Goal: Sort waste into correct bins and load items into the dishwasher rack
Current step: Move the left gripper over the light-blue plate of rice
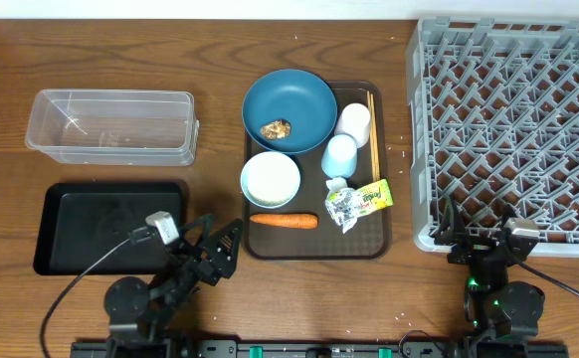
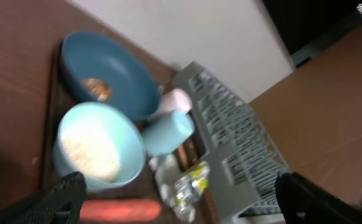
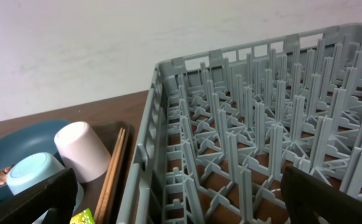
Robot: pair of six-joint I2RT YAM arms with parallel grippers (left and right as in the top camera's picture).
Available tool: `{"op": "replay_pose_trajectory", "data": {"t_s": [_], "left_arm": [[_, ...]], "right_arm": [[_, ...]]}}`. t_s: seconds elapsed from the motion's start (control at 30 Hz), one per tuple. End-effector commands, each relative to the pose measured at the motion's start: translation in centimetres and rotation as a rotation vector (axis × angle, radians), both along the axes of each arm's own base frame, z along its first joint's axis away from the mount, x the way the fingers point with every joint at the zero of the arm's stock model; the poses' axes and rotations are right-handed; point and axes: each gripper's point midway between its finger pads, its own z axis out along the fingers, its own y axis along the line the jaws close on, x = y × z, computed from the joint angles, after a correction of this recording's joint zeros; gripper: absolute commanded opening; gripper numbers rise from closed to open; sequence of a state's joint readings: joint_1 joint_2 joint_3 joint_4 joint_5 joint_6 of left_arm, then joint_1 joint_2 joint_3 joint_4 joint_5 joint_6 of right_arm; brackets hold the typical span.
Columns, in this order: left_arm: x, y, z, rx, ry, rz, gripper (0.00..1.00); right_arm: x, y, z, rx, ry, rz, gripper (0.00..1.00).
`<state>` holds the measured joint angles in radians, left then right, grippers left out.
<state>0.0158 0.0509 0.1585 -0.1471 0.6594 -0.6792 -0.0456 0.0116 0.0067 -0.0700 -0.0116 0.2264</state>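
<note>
On the brown serving tray point(image 1: 381, 234), the dark blue dish point(image 1: 304, 99) holds a brown food lump point(image 1: 276, 128). The small light blue bowl point(image 1: 270, 179) holds white rice point(image 2: 92, 151). The light blue cup point(image 1: 338, 155), the whitish cup point(image 1: 354, 121) and the chopsticks point(image 1: 372, 129) lie beside them. The carrot point(image 1: 284, 221) and the crumpled wrapper point(image 1: 357, 202) lie at the tray's front. My left gripper point(image 1: 218, 251) is open and empty, left of the carrot point(image 2: 122, 208). My right gripper point(image 1: 481, 242) is open and empty at the front edge of the grey rack point(image 1: 513, 129).
The clear tub point(image 1: 110, 126) stands at the far left and the black tray point(image 1: 110, 227) lies in front of it, right beside my left arm. Cables run from both wrists back beside the arms.
</note>
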Motion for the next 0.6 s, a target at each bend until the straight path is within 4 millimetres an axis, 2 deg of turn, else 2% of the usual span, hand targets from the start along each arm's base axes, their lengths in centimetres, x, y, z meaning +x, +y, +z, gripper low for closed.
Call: {"op": "replay_pose_trajectory", "data": {"t_s": [0.0, 0.13, 0.37, 0.57], "left_arm": [[-0.8, -0.5, 4.3, 0.033, -0.062, -0.035, 0.98], [-0.5, -0.5, 5.6, 0.112, 0.045, -0.054, 0.98], [0.3, -0.5, 5.2, 0.269, 0.347, -0.153, 0.98], [1.2, -0.5, 4.7, 0.428, 0.484, -0.176, 0.98]], "right_arm": [[0.0, -0.3, 0.0, -0.003, -0.001, -0.008, 0.99], [0.0, -0.3, 0.0, -0.003, -0.001, -0.008, 0.99], [0.0, -0.3, 0.0, -0.003, -0.001, -0.008, 0.99], [0.0, -0.3, 0.0, -0.003, -0.001, -0.008, 0.99]]}}
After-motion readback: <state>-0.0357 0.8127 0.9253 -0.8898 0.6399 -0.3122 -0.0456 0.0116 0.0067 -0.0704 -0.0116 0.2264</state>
